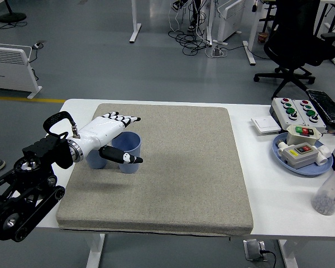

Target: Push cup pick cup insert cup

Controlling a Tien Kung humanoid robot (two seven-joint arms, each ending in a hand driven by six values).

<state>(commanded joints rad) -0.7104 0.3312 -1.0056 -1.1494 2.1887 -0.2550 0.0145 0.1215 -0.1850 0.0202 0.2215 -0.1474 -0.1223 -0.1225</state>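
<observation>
Two blue ribbed cups stand upright side by side on the left part of a grey mat (173,173) that covers most of the white table (279,209). The right-hand cup (130,149) shows its open rim and most of its wall; the left-hand cup (95,159) is largely hidden behind the robot's hand, so only its lower wall is visible, and whether the two cups touch cannot be told from this angle.

The left hand (113,133) reaches in from the left over both cups. Its four fingers (123,118) are stretched out straight and close together, pointing right just past the far side of the right-hand cup's rim, while the thumb (123,157) lies across the near side of that cup. The right-hand cup sits between fingers and thumb, but the hand looks splayed rather than closed on it, and no firm grip is visible. The black arm runs back to the lower left corner.

Well apart, on the bare table to the right of the mat, lie a white switch plate (264,124), a box with red and green buttons (295,109), a blue plate (301,159) carrying two more button boxes, and a clear bottle with a red cap (330,192) near the right edge.
</observation>
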